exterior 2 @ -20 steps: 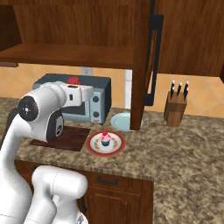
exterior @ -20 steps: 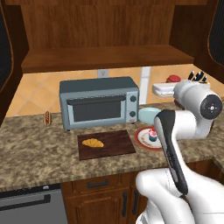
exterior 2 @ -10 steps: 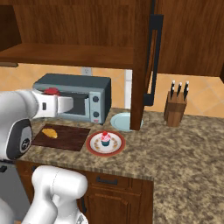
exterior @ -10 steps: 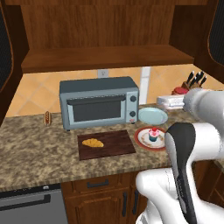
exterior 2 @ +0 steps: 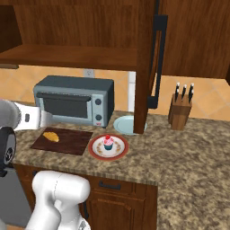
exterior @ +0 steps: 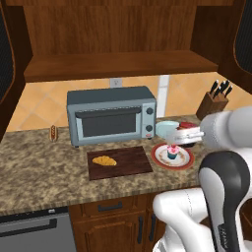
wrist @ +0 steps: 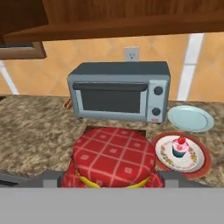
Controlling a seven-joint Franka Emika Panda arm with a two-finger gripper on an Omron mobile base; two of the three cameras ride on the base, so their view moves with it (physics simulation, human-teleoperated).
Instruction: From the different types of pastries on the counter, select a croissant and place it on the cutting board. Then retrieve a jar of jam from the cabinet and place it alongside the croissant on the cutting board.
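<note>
The gripper (wrist: 112,186) is squeezed around the jar of jam (wrist: 113,156) (red checked lid), probably so it can go beside the croissant (exterior: 104,160) on the cutting board (exterior: 129,164).

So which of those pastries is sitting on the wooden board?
The golden croissant lies on the cutting board. The pink cupcake sits on a red-rimmed plate, and the little hot-dog bun lies left of the toaster oven.

We see bare wood on the cutting board (exterior: 129,161) to the right of the croissant (exterior: 105,160), hemmed in by the toaster oven (exterior: 111,115) just behind the board and the cupcake plate (exterior: 172,155) just beside its right edge.
</note>
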